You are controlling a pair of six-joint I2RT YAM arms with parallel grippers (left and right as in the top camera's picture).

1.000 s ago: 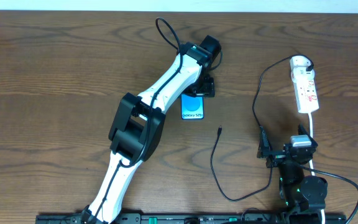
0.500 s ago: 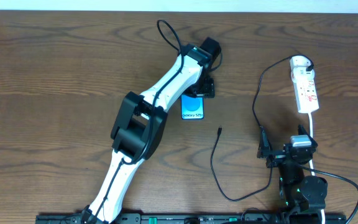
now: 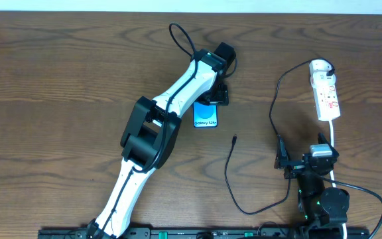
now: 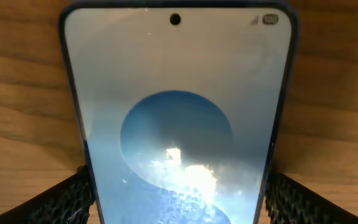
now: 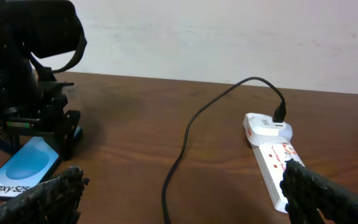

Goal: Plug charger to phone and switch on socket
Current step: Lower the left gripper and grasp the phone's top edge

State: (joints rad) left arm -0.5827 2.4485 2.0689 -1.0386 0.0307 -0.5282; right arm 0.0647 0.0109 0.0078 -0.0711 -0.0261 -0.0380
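The phone (image 3: pixel 205 117) lies flat mid-table, blue screen up, and fills the left wrist view (image 4: pixel 179 93). My left gripper (image 3: pixel 213 94) sits at its far end, and the pads (image 4: pixel 61 202) press both long edges, shut on it. The charger cable (image 3: pixel 227 169) curls across the table, its loose tip (image 3: pixel 235 139) lying right of the phone. Its plug (image 3: pixel 328 66) sits in the white socket (image 3: pixel 326 93) at the right. My right gripper (image 3: pixel 307 159) hovers open near the front edge with nothing between its fingers (image 5: pixel 48 196). Ahead of it lie the cable (image 5: pixel 185 143) and the socket (image 5: pixel 272 155).
The socket's white cord (image 3: pixel 334 143) runs toward the front edge, past the right arm's base (image 3: pixel 323 202). The left arm (image 3: pixel 158 133) stretches diagonally over the table's middle. A pale wall (image 5: pixel 229 37) stands behind the table.
The left arm's elbow has drifted slightly right. The phone, cable, socket and right arm have not moved.
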